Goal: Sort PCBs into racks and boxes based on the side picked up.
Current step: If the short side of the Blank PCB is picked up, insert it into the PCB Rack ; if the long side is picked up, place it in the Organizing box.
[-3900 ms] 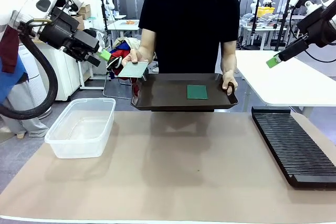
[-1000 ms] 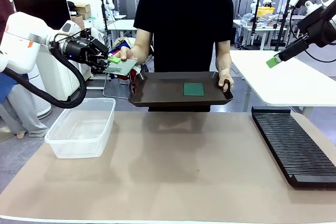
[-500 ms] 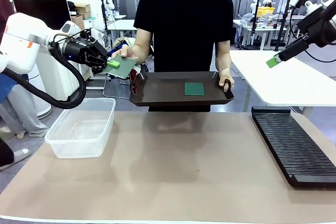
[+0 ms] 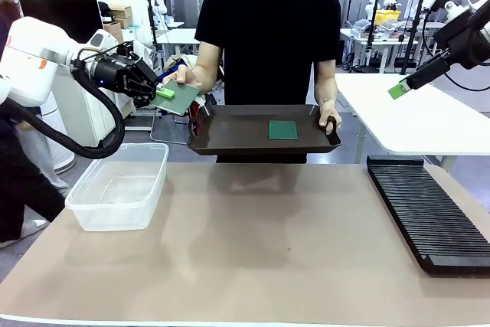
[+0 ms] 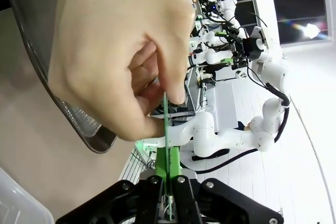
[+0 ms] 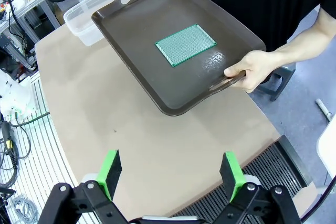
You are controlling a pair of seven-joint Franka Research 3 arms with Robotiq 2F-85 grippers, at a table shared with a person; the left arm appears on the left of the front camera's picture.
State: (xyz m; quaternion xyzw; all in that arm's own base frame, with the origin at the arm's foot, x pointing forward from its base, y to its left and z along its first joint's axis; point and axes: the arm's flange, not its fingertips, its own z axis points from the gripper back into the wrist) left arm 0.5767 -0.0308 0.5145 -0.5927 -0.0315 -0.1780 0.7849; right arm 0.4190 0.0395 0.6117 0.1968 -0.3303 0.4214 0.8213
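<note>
Your left gripper is clenched on one edge of a thin square board, slightly tilted, its upper face probably green. The person's hand pinches the opposite edge. A second board, green with a fine dotted grid, lies flat on the glossy brown tray. Your right gripper hangs released, well apart.

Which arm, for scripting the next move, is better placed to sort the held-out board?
Likely left. The left fingers are shut on the PCB in the person's hand, near the clear tub; the right fingers hang open far off.
</note>
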